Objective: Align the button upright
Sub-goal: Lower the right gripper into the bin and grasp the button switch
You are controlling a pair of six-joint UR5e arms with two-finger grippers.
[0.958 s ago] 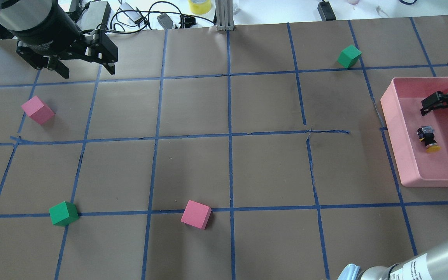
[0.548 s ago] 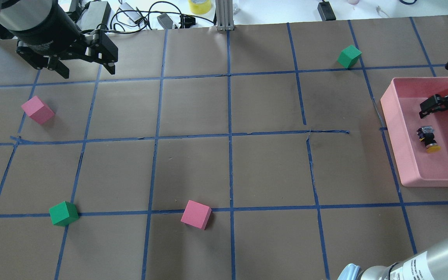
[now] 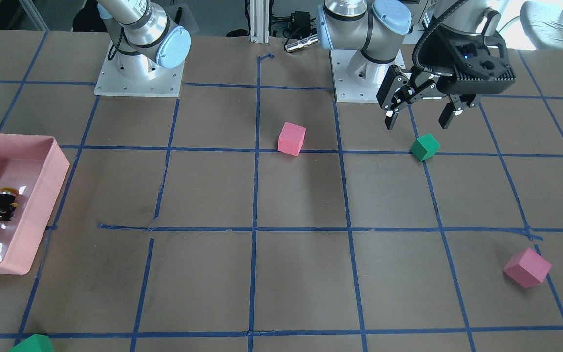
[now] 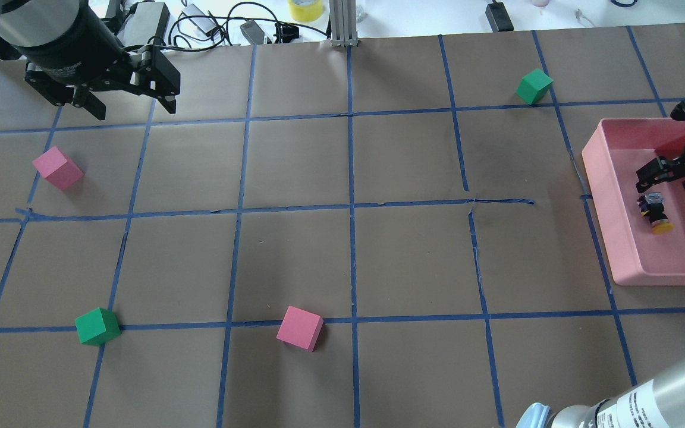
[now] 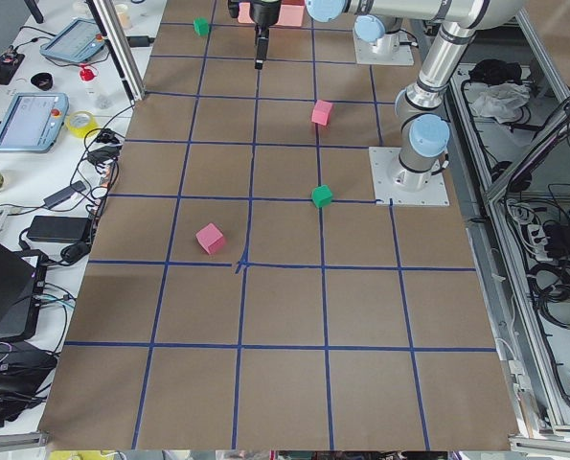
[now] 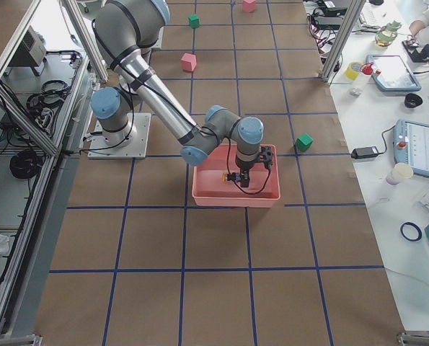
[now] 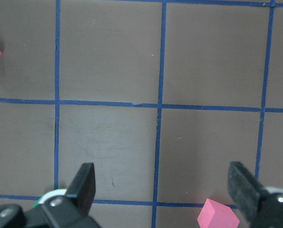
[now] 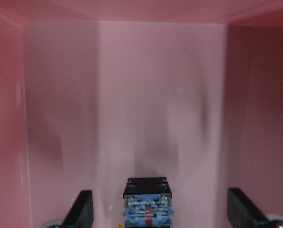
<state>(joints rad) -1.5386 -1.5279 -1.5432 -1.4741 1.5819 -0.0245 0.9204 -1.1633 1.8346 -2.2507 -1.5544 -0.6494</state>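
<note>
Two grippers are in sight, both with fingers spread wide and nothing held. The right gripper [image 4: 666, 181] is down inside the pink tray [image 4: 616, 249], which sits on the robot's right side of the table [image 4: 295, 166]. The button [image 4: 653, 212] lies on its side on the tray floor, nearer the tray's left wall. Its yellow cap points back toward the robot and its blue and black base block points away, toward the gripper. The right wrist camera shows the base end sitting between the two fingers [image 8: 83, 209] with pink floor on either side, so neither touches it. That end carries blue and red detail, too blurred to read as writing.

The left gripper [image 4: 134, 110] hangs over the far left part of the table, above brown paper crossed by blue tape lines. A pink foam cube [image 4: 57, 168] sits near it, farther from the robot. A green foam cube [image 4: 97, 326] and a second pink foam cube [image 4: 299, 327] rest on the near tape line. Another green foam cube [image 4: 534, 85] stands far right, beyond the tray.

A white label [image 4: 631, 407] wraps the right arm's silver tube, but its print is too small to read.
</note>
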